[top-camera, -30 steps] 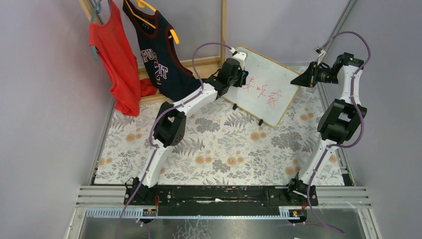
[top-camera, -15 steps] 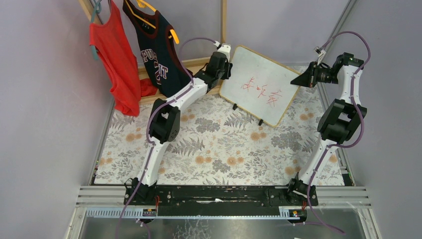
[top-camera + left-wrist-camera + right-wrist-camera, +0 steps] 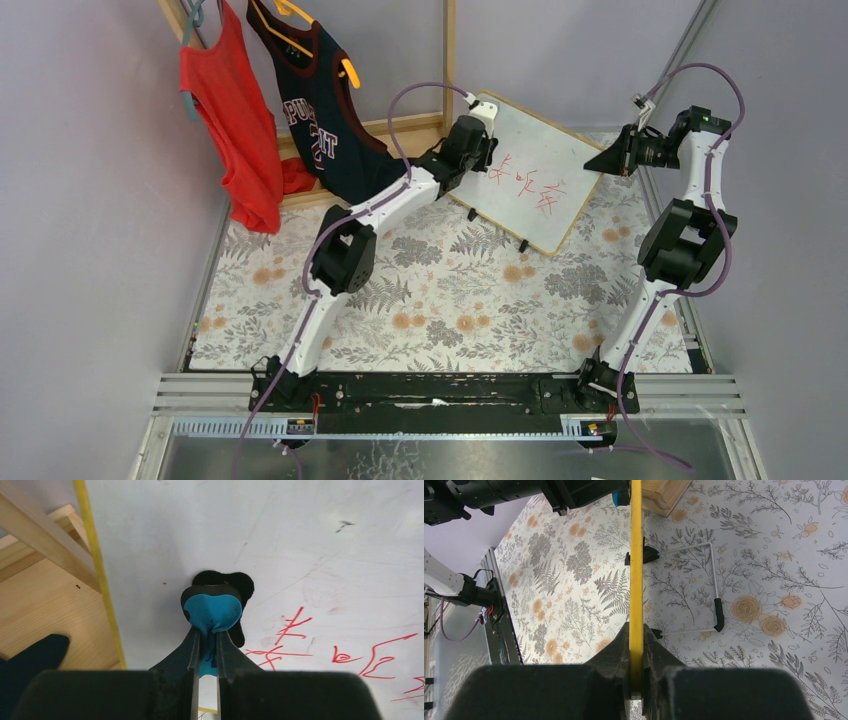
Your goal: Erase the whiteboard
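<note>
The whiteboard [image 3: 545, 185] stands tilted on small black feet at the back of the table, with red writing [image 3: 525, 182] across its middle. My left gripper [image 3: 487, 150] is shut on the small blue eraser [image 3: 212, 611] and presses it on the board's upper left part, just left of the red marks [image 3: 295, 635]. My right gripper [image 3: 607, 160] is shut on the board's right edge; in the right wrist view the frame [image 3: 636, 570] shows edge-on as a yellow strip between my fingers [image 3: 616, 652].
A red shirt [image 3: 230, 130] and a dark jersey [image 3: 325, 110] hang on a wooden rack [image 3: 400, 128] at the back left, close behind my left arm. The board's wire stand [image 3: 711, 587] rests on the floral tablecloth [image 3: 450, 300].
My left gripper with the eraser swung left to the board's top-left corner half a second ago, then came back right onto the board next to the red writing. The right arm has not moved.
</note>
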Controlling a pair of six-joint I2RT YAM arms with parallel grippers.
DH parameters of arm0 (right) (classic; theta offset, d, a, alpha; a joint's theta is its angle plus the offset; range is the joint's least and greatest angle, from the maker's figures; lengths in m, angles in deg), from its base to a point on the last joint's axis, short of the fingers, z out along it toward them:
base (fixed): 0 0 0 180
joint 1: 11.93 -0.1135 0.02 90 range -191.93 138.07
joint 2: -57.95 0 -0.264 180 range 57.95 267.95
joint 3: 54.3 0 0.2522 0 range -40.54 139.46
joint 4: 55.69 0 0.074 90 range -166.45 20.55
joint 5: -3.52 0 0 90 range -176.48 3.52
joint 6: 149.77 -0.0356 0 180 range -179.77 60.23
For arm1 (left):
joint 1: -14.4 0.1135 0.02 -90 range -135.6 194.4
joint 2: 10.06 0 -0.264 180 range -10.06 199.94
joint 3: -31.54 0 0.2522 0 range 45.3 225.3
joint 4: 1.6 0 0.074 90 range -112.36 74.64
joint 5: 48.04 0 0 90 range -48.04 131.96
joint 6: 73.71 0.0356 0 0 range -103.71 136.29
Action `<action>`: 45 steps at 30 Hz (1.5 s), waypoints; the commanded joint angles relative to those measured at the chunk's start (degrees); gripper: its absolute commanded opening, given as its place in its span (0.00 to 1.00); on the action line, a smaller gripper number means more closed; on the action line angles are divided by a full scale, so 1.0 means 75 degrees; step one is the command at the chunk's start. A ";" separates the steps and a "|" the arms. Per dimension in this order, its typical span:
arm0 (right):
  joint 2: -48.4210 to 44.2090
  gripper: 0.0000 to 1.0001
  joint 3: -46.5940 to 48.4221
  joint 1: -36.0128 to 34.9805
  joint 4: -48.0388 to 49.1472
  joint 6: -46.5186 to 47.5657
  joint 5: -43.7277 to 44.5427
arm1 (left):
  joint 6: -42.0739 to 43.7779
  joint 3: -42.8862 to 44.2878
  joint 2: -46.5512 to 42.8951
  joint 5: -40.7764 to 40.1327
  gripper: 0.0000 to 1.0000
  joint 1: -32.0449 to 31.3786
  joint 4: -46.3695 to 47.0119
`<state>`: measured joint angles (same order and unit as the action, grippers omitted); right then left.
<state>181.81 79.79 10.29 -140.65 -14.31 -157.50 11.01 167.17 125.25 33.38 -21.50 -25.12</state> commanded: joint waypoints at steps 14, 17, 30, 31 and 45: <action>-0.0070 0.00 -0.0044 -0.0284 -0.0315 0.0643 0.0656 | 0.0232 0.0629 0.0187 -0.0204 0.00 0.0752 0.0141; -0.0063 0.00 -0.0045 -0.0292 -0.0313 0.0643 0.0657 | 0.0261 0.0511 0.0127 -0.0193 0.00 0.0837 0.0151; -0.0048 0.00 -0.0020 -0.0313 -0.0315 0.0611 0.0656 | 0.0226 0.0172 0.0059 0.0120 0.00 0.0133 0.0350; -0.0049 0.00 -0.0016 -0.0304 -0.0326 0.0618 0.0657 | 0.0237 0.0180 0.0057 0.0106 0.00 0.0040 0.0343; -0.0083 0.00 -0.0034 -0.0334 -0.0346 0.0631 0.0634 | -0.0379 -0.0125 -0.0009 0.0158 0.00 -0.1212 0.0528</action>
<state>181.81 79.79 10.24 -141.13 -14.36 -157.02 10.53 167.14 125.73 31.57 -28.19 -24.79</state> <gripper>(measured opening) 0.113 0.066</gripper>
